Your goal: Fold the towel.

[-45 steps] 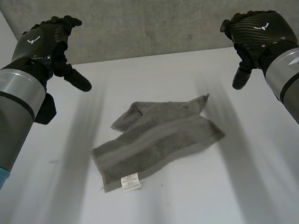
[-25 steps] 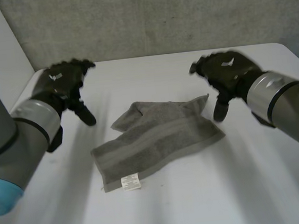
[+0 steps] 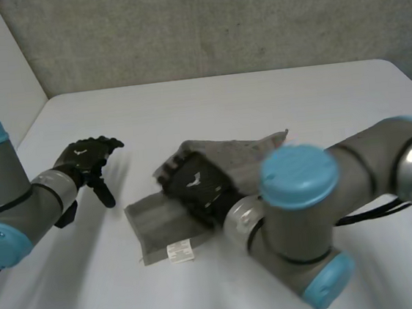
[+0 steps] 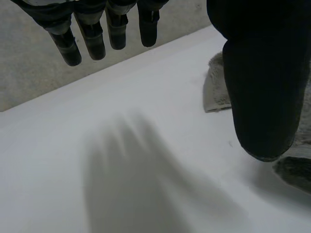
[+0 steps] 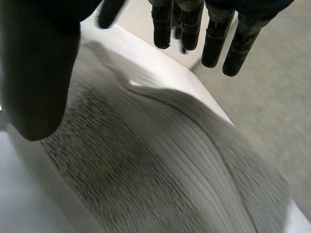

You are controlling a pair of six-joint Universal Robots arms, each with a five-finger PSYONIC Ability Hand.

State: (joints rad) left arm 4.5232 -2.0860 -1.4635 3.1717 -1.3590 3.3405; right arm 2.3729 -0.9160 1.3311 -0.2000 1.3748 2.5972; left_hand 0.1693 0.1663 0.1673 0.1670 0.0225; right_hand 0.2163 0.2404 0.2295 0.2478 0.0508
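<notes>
Left arm [image 3: 6, 212] comes in well left of the towel [image 3: 150, 223]. I read the left hand [image 3: 83, 160] as open: spread, holding nothing, just beside the towel's left edge and apart from it. From its wrist camera, the fingers [image 4: 92, 41] are straight, the thumb [image 4: 265, 87] stands wide of them, and the towel's edge lies past the thumb.

The towel is grey and rumpled and lies in the middle of the white table [image 3: 273, 96]. Its far side is bunched and turned over. A white tag [image 3: 179, 252] sits on its near-left corner.

The right hand [image 3: 194, 185] is palm down over the towel's left-middle. It is also open, with straight fingertips [image 5: 214, 48] well apart from the thumb and nothing pinched between them. The ribbed cloth is right under the palm, but I can't tell if the hand touches it.

The right arm [image 3: 297, 178], with its light-blue cap, crosses in front of the towel's right half.
</notes>
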